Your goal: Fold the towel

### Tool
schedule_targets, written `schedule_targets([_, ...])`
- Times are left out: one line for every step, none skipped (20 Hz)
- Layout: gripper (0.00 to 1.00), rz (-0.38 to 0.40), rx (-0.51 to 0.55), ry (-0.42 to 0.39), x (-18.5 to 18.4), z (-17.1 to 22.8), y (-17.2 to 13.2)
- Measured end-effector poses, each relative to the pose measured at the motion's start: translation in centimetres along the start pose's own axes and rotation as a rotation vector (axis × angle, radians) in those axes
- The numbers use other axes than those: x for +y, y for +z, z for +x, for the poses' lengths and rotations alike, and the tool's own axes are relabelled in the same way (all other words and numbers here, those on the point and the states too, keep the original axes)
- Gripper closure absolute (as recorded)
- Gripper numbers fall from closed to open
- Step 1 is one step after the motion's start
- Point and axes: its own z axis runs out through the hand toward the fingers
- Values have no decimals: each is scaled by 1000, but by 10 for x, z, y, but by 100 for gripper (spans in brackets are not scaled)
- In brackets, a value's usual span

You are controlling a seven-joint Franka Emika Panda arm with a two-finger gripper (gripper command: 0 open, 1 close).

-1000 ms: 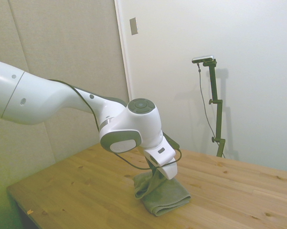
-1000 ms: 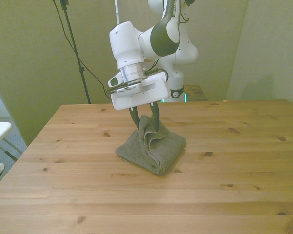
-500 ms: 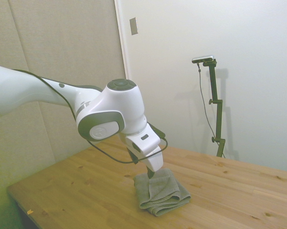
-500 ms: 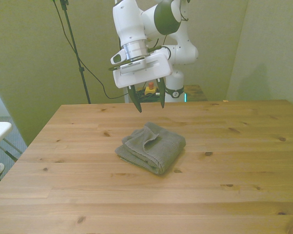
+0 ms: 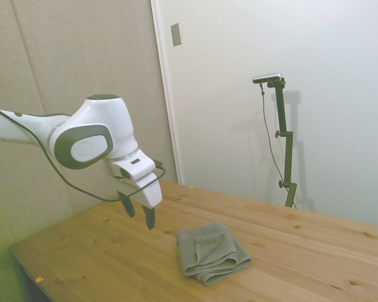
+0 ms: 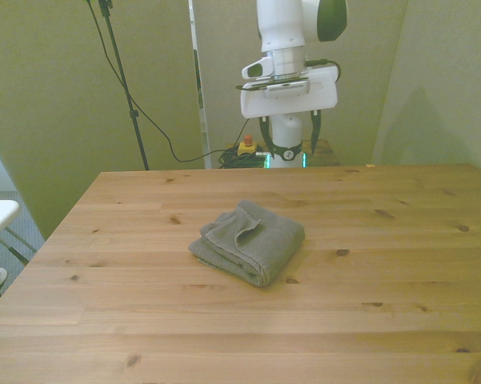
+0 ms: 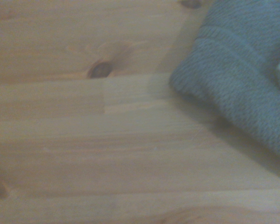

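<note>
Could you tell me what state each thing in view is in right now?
towel: folded in thick layers, lying flat on the table, not held.
gripper: open, empty, raised above the table, clear of the towel.
table: bears only the towel.

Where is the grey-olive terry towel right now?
The folded grey-olive terry towel lies flat near the middle of the wooden table in the front view, apart from the raised tool.

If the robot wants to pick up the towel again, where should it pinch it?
Probably the loose top flap of the towel, coming straight down from above. That flap rides up in a raised fold on the stack, so a finger could slip under it. The open gripper hangs off to one side, clear of the cloth.
</note>
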Motion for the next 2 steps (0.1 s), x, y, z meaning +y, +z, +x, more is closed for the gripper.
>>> schedule_targets([0,-7,-2,-22,-2,-14,-1])
schedule_targets([0,-15,-5,-45,-5,-27,-1])
